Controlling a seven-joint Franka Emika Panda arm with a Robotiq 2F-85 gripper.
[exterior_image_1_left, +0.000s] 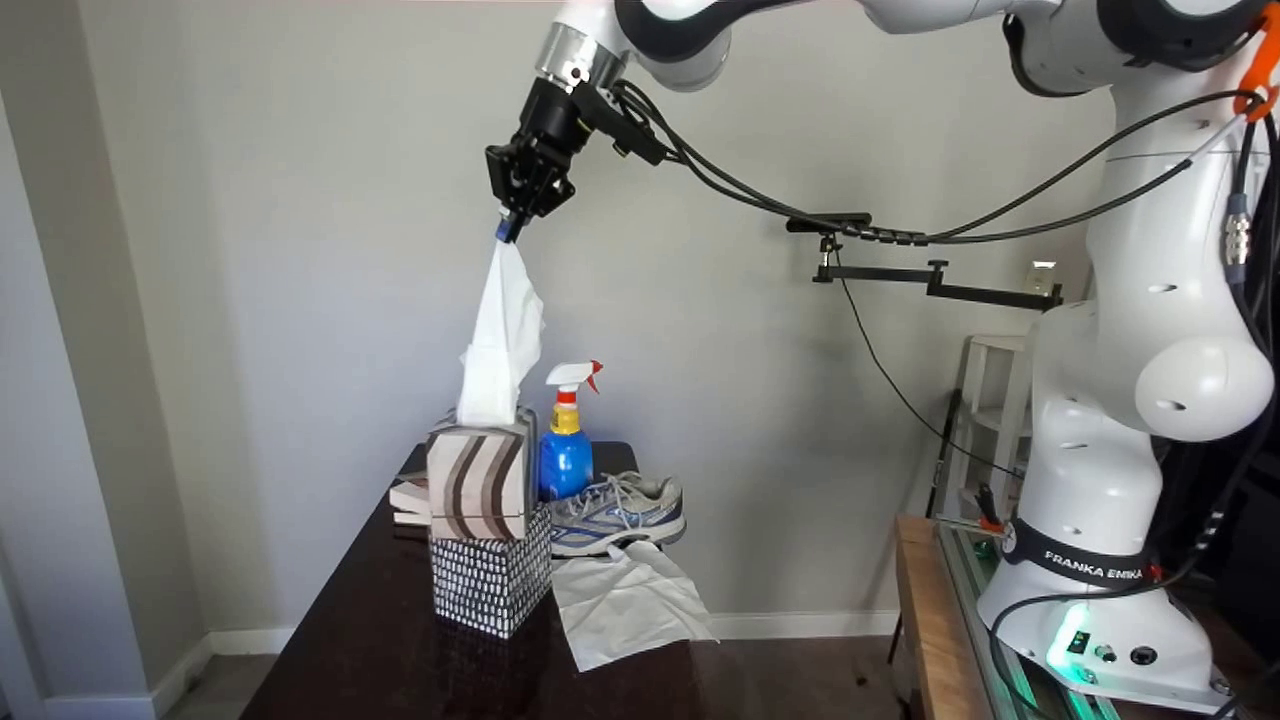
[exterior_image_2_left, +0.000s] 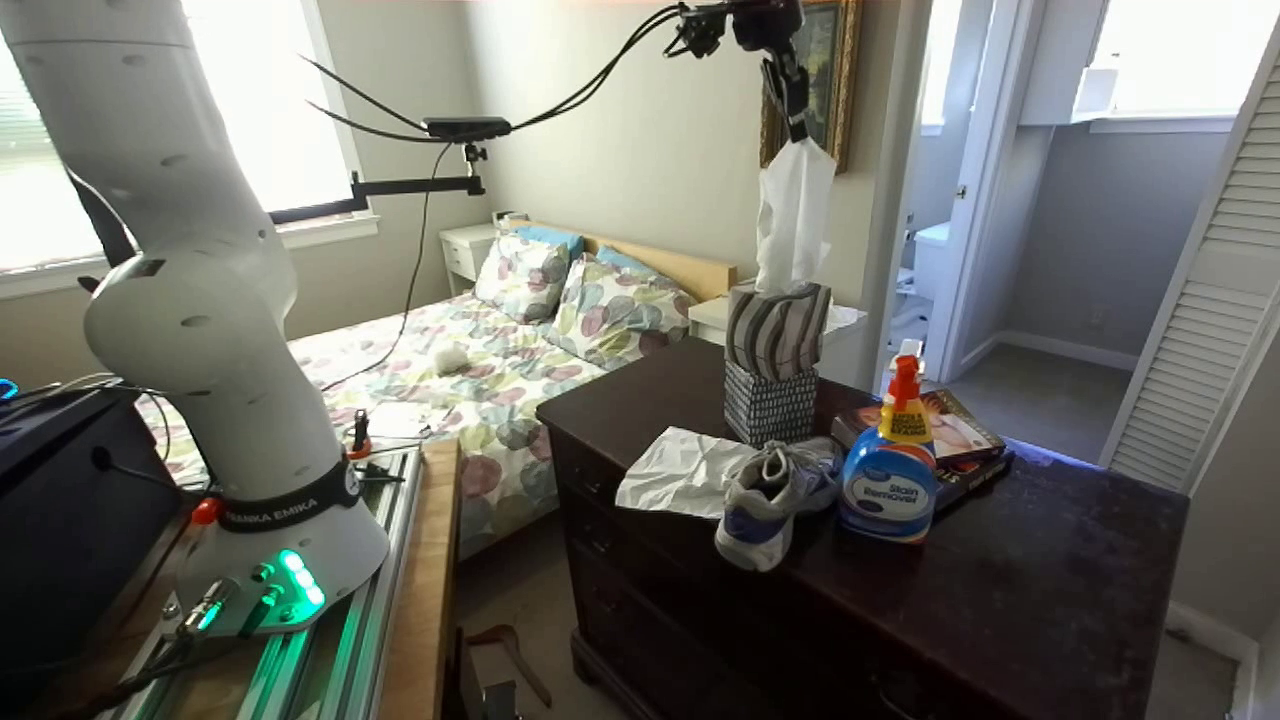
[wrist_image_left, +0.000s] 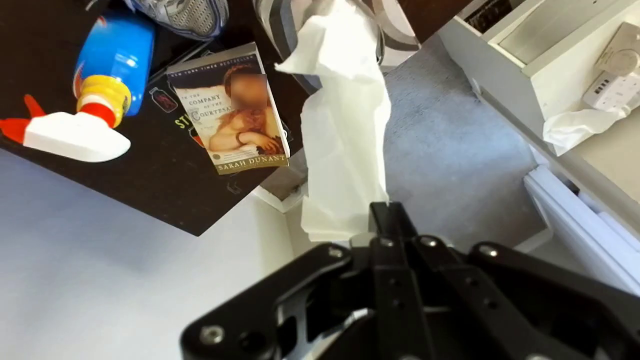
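Low and right of centre in my wrist view, I have my gripper (wrist_image_left: 387, 206) closed on a white tissue (wrist_image_left: 345, 145) that reaches to the striped tissue box (wrist_image_left: 400, 37) at top centre. Beyond, I see the stain-remover spray bottle (wrist_image_left: 125, 57) at upper left, then the Sarah Dunant paperback (wrist_image_left: 230, 120), then the dark dresser top (wrist_image_left: 165, 192).

Blue spray bottle (exterior_image_2_left: 888, 480) beside a sneaker (exterior_image_1_left: 620, 517), paperback book (wrist_image_left: 229, 117), patterned bedding (exterior_image_2_left: 480, 390)
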